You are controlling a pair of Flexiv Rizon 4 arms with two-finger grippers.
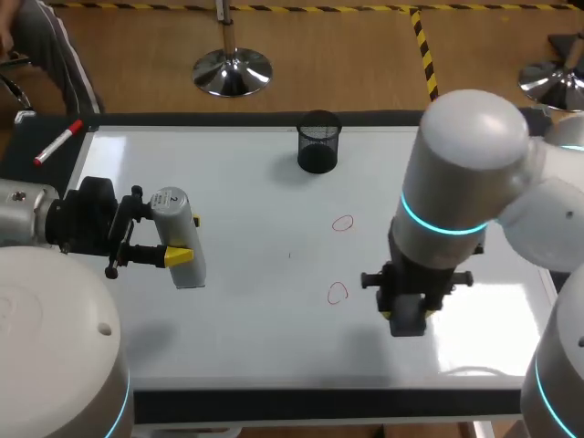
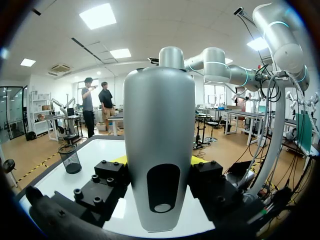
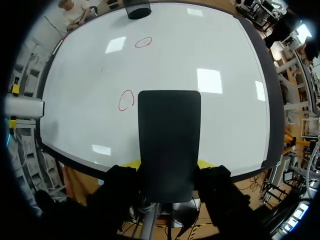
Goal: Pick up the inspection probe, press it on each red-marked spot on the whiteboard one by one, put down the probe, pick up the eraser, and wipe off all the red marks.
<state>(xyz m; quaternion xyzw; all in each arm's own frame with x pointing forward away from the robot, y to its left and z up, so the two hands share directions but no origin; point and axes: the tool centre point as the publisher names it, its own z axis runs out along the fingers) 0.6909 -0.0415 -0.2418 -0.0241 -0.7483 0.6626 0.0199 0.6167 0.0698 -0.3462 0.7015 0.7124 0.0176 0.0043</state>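
Probe (image 1: 171, 203) sits clamped in the left gripper (image 1: 185, 239), clear of the whiteboard (image 1: 255, 182); right gripper (image 3: 167, 163) clamps the eraser (image 3: 169, 130) near a red mark (image 3: 126, 100), likely for wiping.

Glossy white, rounded left arm (image 1: 55, 347) and right arm (image 1: 465, 173) wear glowing cyan rings (image 1: 438, 224); black, bolted left hand (image 1: 187, 239) and right hand (image 1: 408, 315) end in yellow tips (image 1: 180, 257).

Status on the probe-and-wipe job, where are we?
Done: both tools are picked up. In hand: the left gripper is shut on the probe, held upright above the whiteboard; the right gripper is shut on the eraser. Left: the near red mark and far red mark are both unwiped, and the probe isn't put down. I can't tell if pressing happened.
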